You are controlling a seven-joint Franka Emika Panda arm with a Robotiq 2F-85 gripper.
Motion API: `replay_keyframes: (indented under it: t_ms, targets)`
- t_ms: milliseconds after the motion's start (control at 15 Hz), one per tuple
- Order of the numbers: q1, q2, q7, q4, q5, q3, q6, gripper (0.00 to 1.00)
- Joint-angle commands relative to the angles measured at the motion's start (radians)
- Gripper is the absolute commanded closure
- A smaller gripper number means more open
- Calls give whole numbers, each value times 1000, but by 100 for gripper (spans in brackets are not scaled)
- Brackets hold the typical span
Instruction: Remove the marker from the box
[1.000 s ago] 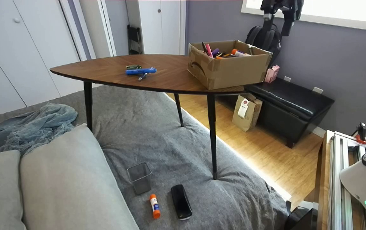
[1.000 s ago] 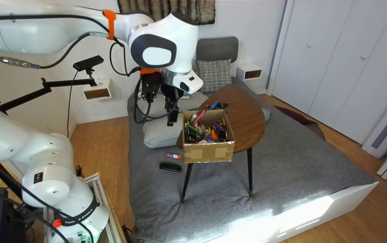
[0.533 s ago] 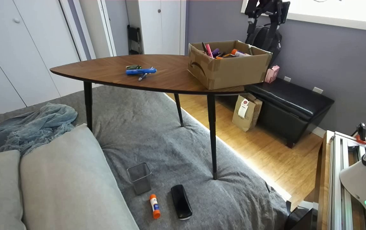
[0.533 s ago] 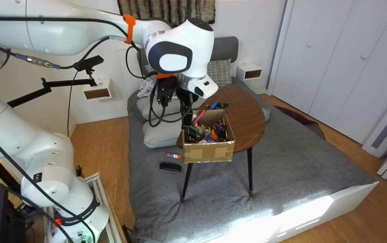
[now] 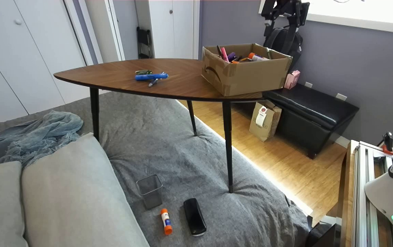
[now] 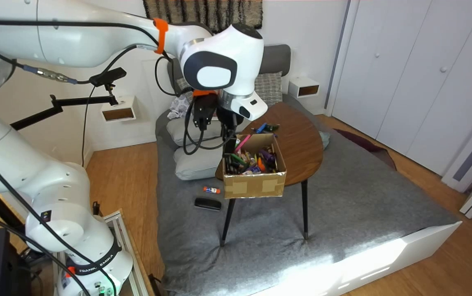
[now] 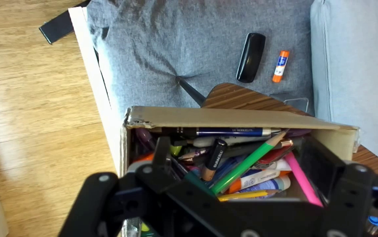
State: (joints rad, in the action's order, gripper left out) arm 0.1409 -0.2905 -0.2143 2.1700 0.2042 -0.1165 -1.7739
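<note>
- Box point(image 5: 258, 79) sits on one end of the table point(image 5: 182, 78), holding a heap of pens and pencils point(image 7: 228, 171)
- Gripper point(image 7: 240, 154) is above the box, over its side nearest the base point(image 5: 384, 193); how high over the rim I cannot tell
- Jaws stand wide apart and hold nothing; the box's heap shows between them in the wrist view
- Marker: which stick it is, in the box's heap or out, I cannot tell; a greyish pen point(image 5: 153, 82) lies on the table, well apart from the box, close by a blue pen point(image 5: 145, 77)
- Green pencil point(image 7: 245, 166) slants across the box, near a battery point(image 7: 214, 158)
- Berkeley pen point(image 7: 230, 132) lies along one wall of the box
- Pink stick point(image 7: 302, 181) tilts near the box's end wall
- Glue stick point(image 7: 280, 65) and case point(image 7: 250, 57) lie near each other on the bed point(image 7: 182, 39), below the box
- Bag point(image 5: 264, 120) stands lower than the box, just beside the bench point(image 5: 314, 99)
</note>
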Motion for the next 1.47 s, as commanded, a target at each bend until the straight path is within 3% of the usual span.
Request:
replay_keyframes:
  t_ms: [0, 267, 333, 467, 733, 867, 1000, 1067, 1200, 1400]
  targets:
    - [-7, 62, 3, -37, 35, -4, 14, 0]
    - [-7, 117, -13, -53, 38, -1, -5, 2]
    - [-7, 131, -13, -60, 40, -2, -6, 22]
    - [-6, 154, -21, -71, 41, -2, -29, 29]
    - [-7, 190, -32, -91, 40, -2, -49, 58]
    - [-7, 204, -40, -99, 37, -2, -49, 67]
    - [-7, 219, -49, -104, 35, -1, -55, 68]
    - [-8, 226, -55, -104, 33, 0, -56, 75]
    - [-9, 236, -63, -102, 26, 1, -65, 72]
    - [-9, 254, -69, -100, 29, 0, -77, 75]
